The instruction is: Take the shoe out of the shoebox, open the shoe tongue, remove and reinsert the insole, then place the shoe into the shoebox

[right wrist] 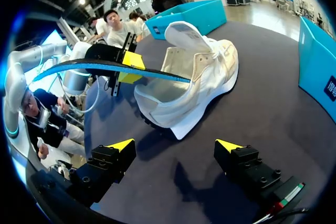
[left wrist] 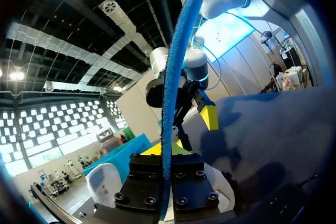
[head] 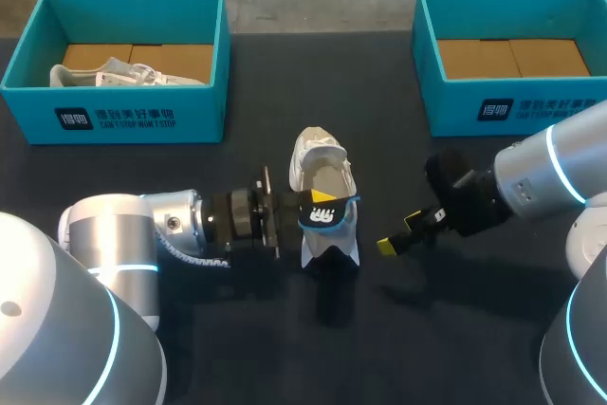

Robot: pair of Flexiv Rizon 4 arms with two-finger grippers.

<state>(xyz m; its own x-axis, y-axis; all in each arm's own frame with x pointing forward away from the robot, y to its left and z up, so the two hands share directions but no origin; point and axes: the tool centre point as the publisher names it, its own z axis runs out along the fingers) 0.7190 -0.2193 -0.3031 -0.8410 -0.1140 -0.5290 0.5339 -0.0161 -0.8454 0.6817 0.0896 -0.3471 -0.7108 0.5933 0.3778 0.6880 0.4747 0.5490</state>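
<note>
Though behind shoe (head: 315,151), shoeboxes (head: 123,119) well apart

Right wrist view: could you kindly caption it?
Left tool holds a blue insole at the white sneaker; right tool open.

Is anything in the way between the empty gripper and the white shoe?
No. In the right wrist view, only bare table lies between the open right gripper and the shoe. The left gripper holds the blue insole at the shoe's heel opening, on the far side.
</note>
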